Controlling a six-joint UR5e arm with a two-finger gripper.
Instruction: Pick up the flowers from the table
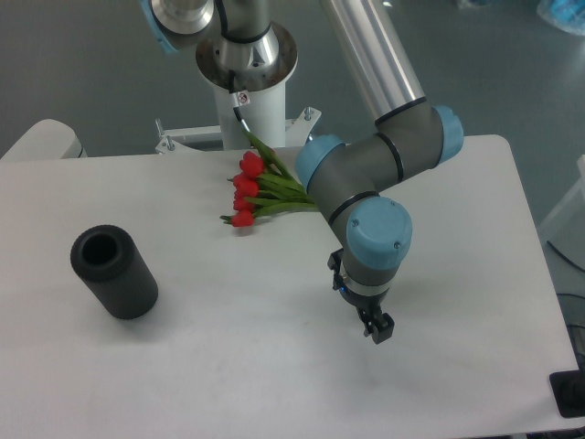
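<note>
Flowers (251, 190) on table (256, 357), nr back, hand (378, 329) well apart.

Grey floor (82, 64) lies behind, evenly lit, with no walls visible.

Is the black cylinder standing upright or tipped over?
Standing upright: the black cylinder stands on its base on the table, its open end facing up.

no readable text, no labels, no brands, no numbers anywhere
</note>
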